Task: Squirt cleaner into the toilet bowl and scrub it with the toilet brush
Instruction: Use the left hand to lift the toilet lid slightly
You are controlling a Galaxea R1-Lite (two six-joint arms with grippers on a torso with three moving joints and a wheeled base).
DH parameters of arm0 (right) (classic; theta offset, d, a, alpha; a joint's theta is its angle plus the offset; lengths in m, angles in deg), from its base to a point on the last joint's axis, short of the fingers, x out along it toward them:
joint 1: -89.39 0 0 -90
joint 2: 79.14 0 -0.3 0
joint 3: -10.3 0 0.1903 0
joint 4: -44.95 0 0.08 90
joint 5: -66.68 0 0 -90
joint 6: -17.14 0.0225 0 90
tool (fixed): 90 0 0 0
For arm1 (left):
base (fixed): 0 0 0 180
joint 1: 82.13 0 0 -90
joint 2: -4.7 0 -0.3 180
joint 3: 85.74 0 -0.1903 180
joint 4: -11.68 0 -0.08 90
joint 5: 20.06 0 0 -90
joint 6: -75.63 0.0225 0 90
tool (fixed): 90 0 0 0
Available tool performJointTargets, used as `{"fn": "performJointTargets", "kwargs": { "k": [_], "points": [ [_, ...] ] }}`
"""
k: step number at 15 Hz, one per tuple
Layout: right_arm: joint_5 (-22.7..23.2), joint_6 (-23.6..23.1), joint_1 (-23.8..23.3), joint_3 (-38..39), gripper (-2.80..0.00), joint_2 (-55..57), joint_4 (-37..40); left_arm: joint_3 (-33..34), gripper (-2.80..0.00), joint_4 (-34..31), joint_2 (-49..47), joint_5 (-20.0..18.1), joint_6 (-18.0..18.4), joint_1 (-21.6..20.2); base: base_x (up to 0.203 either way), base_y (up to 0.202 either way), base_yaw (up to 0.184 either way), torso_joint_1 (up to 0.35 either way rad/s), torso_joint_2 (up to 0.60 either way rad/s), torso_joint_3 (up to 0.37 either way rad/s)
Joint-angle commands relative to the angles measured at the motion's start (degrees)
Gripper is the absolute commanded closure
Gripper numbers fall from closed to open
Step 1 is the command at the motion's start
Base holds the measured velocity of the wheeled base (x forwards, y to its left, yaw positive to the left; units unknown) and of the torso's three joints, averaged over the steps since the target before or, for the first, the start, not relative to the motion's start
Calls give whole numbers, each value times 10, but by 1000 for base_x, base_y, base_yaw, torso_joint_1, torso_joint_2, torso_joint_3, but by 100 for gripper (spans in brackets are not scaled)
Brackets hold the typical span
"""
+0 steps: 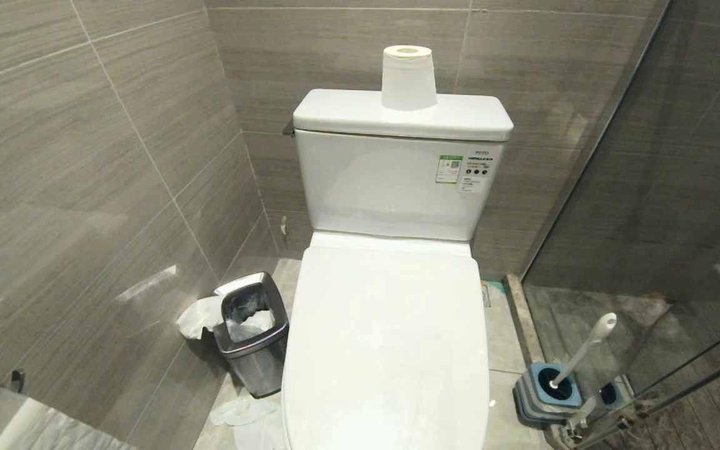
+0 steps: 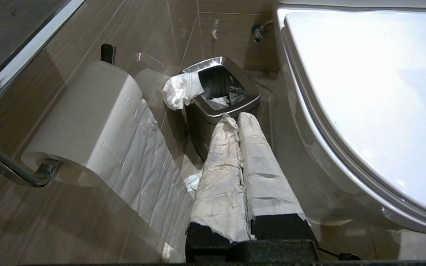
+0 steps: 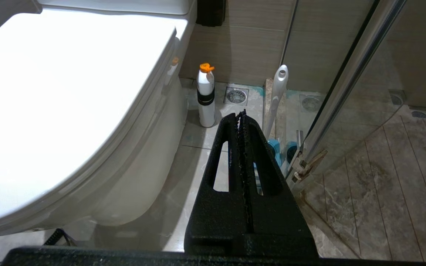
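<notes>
Grey tiled bathroom, glass shower screen on the right. Left gripper (image 2: 235, 120), fingers wrapped in paper, is pressed shut and empty, low beside the steel bin (image 2: 218, 99). Right gripper (image 3: 242, 118) is closed too, holding nothing. Toilet brush (image 1: 579, 355) stands tilted in its blue holder (image 1: 547, 390), right of the toilet (image 1: 391, 337), whose lid is down.

1. The paper roll (image 1: 407, 78) stands on the tank (image 1: 397, 119), behind the closed lid (image 1: 385, 337).
2. The bin (image 1: 252, 331) sits left of the toilet.
3. The toilet brush (image 1: 582, 350) stands in its holder (image 1: 547, 390), right.
</notes>
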Motion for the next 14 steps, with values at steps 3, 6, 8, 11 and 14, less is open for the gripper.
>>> {"fn": "performJointTargets", "kwargs": {
  "k": [3, 6, 8, 11, 14],
  "points": [
    [0, 1, 0, 0, 0, 0, 0, 0, 0, 0, -1, 0, 1, 0, 0, 0, 0, 0, 0, 0],
    [-1, 1, 0, 0, 0, 0, 0, 0, 0, 0, -1, 0, 1, 0, 0, 0, 0, 0, 0, 0],
    [-1, 1, 0, 0, 0, 1, 0, 0, 0, 0, -1, 0, 1, 0, 0, 0, 0, 0, 0, 0],
    [-1, 1, 0, 0, 0, 0, 0, 0, 0, 0, -1, 0, 2, 0, 0, 0, 0, 0, 0, 0],
    [-1, 1, 0, 0, 0, 0, 0, 0, 0, 0, -1, -1, 10, 0, 0, 0, 0, 0, 0, 0]
  ]
}}
